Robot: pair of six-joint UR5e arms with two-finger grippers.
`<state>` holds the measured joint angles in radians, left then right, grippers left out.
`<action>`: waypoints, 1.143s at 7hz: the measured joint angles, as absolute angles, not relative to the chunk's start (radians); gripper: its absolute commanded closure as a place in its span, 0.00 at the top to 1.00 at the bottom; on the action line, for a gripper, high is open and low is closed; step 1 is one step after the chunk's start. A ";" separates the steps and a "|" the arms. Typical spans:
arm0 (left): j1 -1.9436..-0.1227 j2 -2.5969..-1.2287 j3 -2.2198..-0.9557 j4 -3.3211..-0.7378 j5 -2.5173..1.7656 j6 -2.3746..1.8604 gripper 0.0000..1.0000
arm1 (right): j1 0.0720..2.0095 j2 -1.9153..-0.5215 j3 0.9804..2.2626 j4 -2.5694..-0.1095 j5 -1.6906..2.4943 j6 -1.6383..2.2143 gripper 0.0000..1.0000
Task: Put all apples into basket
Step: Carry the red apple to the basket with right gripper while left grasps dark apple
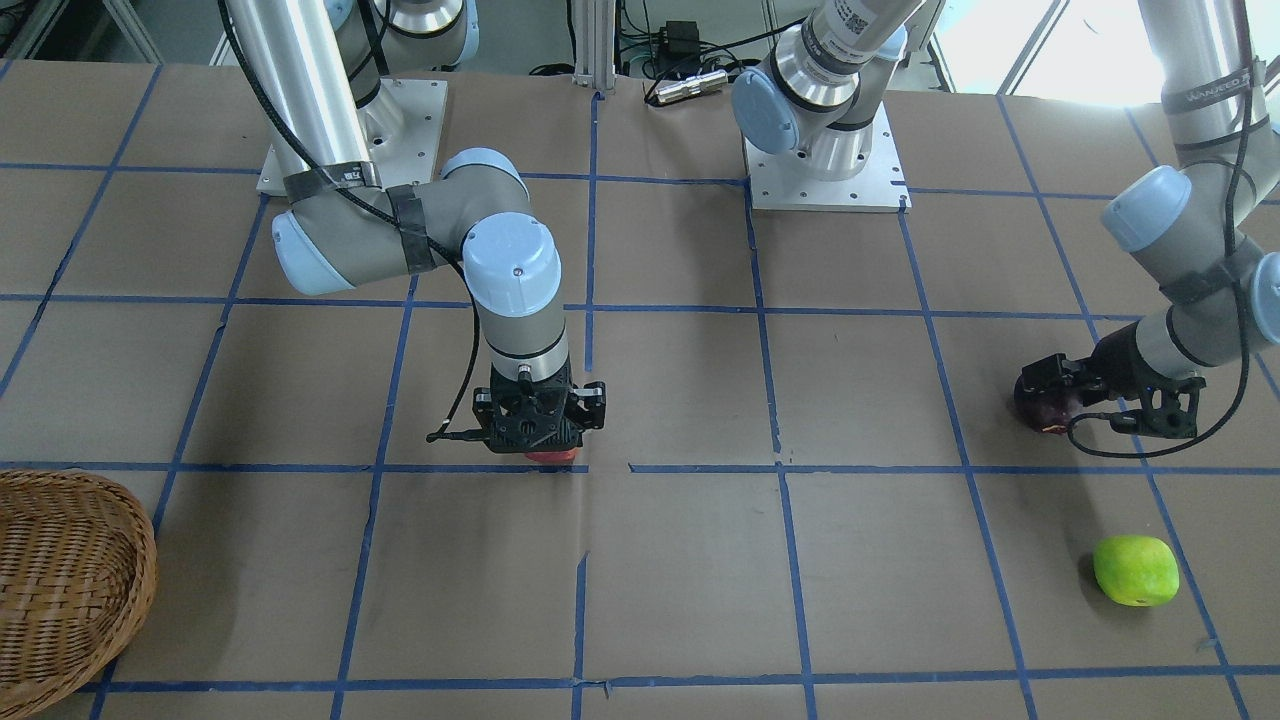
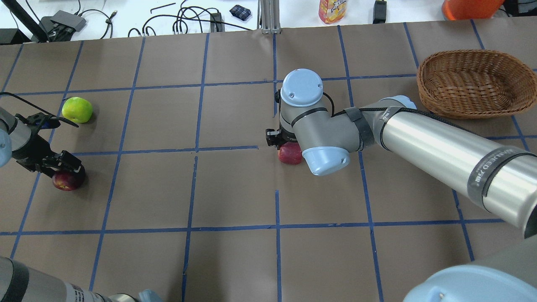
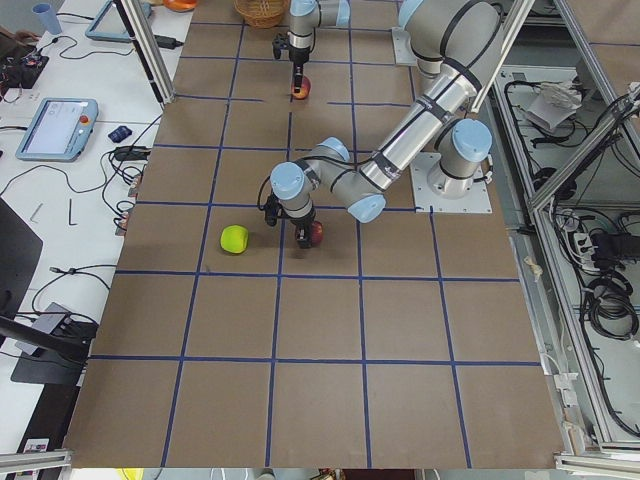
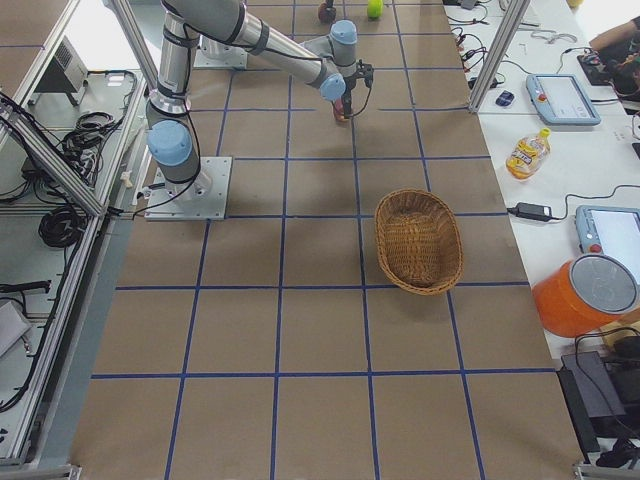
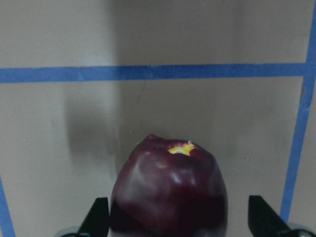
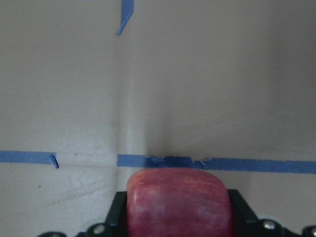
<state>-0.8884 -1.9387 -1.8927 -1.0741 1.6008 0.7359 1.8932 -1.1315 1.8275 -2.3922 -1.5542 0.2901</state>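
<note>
right gripper (image 6: 178,218) is down over the red apple (image 6: 178,195), and its fingers (image 6: 120,213) are closing on both flanks, so you've nearly got that one pinched. whether it has left the table (image 2: 235,193) yet, i can't tell from here.

now the relation that matters. the basket (image 2: 424,79) is empty, and the red apple is the nearest fruit to it. from the gripper, the basket lies out to the robot's right and a little further from the robot's base. the right arm is clearly the nearer arm, with open table between it and the basket. i'd judge the carry to be a lift, a swing out to that side, and a release over the wicker rather than over the rim. the basket's long axis runs across the robot's front, so you'd meet a narrow end first.

over on the other side, the left gripper (image 5: 177,222) is spread around the maroon apple (image 5: 168,182). one finger (image 5: 100,217) sits close on one flank and the other shows a gap, so nothing is squeezed yet. that apple sits well apart from the basket, with plenty of open table beyond it.

the green apple (image 2: 77,110) lies just as far from the basket, near the maroon one, with no gripper on it. it's the left arm's to fetch, i'd say. the count as you stand: none in, three to go.
</note>
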 measured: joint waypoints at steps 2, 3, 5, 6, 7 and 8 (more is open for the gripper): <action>-0.888 -1.947 -1.897 -1.063 1.622 0.736 0.15 | 1.842 -1.182 1.820 -2.380 -1.551 0.272 0.27; -0.891 -1.945 -1.896 -1.064 1.624 0.734 0.00 | 1.785 -1.226 1.820 -2.352 -1.552 0.255 0.27; -0.930 -1.913 -1.874 -1.091 1.627 0.709 0.00 | 1.588 -1.335 1.819 -2.240 -1.560 0.156 0.23; -0.995 -1.879 -1.858 -1.151 1.624 0.656 0.00 | 1.469 -1.374 1.818 -2.201 -1.561 0.048 0.22; -1.083 -1.839 -1.853 -1.203 1.614 0.593 0.00 | 1.357 -1.395 1.814 -2.186 -1.559 -0.083 0.21; -1.175 -1.802 -1.850 -1.230 1.584 0.521 0.00 | 1.247 -1.398 1.795 -2.181 -1.556 -0.228 0.21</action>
